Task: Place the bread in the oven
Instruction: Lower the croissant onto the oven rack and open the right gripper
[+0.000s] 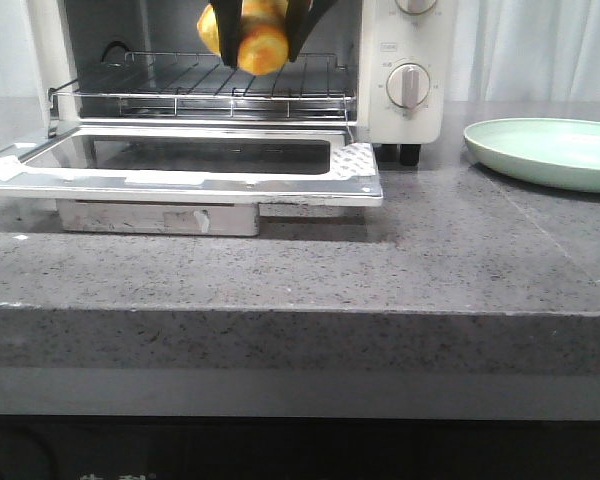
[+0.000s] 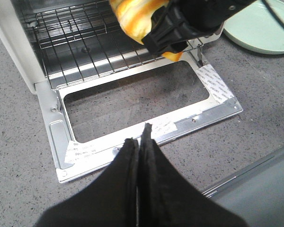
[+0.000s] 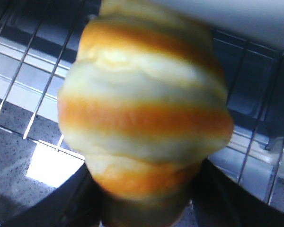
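Note:
The white oven (image 1: 410, 110) stands at the back left with its glass door (image 1: 360, 170) folded down flat and its wire rack (image 1: 180, 90) bare. My right gripper (image 1: 263, 40) is shut on the bread (image 1: 252, 38), a golden bun with orange stripes, and holds it in the air just above the front of the rack. The bread fills the right wrist view (image 3: 142, 113) between the black fingers (image 3: 66, 198). In the left wrist view the bread (image 2: 137, 19) hangs over the rack (image 2: 80, 42). My left gripper (image 2: 139, 142) is shut and empty, above the door's front edge.
A pale green plate (image 1: 550, 150) lies on the grey stone counter (image 1: 430, 260) to the right of the oven; it also shows in the left wrist view (image 2: 262, 30). The open door juts out toward the counter's front. Oven knobs (image 1: 408, 86) face forward.

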Motion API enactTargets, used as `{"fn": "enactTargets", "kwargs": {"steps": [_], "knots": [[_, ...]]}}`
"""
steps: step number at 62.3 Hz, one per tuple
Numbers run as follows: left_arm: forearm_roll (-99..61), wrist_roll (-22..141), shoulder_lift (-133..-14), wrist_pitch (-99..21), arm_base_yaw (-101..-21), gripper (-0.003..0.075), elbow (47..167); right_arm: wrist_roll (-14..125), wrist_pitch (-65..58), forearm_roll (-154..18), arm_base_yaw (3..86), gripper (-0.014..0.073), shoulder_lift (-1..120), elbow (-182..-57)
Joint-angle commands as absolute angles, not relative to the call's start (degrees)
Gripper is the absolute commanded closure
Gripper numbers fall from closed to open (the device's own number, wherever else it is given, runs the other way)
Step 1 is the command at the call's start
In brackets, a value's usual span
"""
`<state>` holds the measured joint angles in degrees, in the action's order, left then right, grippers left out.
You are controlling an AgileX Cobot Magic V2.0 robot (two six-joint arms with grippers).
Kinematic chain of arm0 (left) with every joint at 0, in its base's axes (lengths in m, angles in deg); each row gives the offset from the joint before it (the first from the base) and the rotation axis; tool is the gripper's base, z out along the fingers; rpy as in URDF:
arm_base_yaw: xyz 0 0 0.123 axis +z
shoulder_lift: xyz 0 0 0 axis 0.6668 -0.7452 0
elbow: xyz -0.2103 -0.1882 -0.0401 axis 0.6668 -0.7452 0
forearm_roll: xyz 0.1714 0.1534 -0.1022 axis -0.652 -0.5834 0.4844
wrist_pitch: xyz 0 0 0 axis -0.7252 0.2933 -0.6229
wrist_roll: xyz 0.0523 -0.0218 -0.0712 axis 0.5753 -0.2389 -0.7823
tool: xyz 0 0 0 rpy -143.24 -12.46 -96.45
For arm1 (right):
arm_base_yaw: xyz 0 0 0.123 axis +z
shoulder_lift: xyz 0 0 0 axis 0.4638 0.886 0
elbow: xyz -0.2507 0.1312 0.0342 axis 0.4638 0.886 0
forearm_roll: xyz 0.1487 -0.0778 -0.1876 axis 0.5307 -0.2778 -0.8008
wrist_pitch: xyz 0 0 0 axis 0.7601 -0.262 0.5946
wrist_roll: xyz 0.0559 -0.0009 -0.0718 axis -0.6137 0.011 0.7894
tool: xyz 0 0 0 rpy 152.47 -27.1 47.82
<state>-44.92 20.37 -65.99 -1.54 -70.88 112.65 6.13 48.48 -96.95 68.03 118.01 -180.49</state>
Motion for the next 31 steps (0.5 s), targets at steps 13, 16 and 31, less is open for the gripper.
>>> {"fn": "enactTargets", "kwargs": {"steps": [13, 16, 31], "knots": [[-44.96, 19.84, -65.60, -5.50, -70.75, 0.0738, 114.15, 5.87, 44.36, -98.91, 67.83, 0.0002, 115.39, -183.27], [-44.96, 19.84, -65.60, -5.50, -70.75, 0.0738, 114.15, 5.81, 44.58, -98.73, 67.83, 0.0002, 115.33, -183.27], [-44.96, 19.84, -65.60, -5.12, -70.75, 0.0738, 114.15, 8.02, 49.08, -96.87, 68.52, 0.0002, 112.62, -183.13]]}}
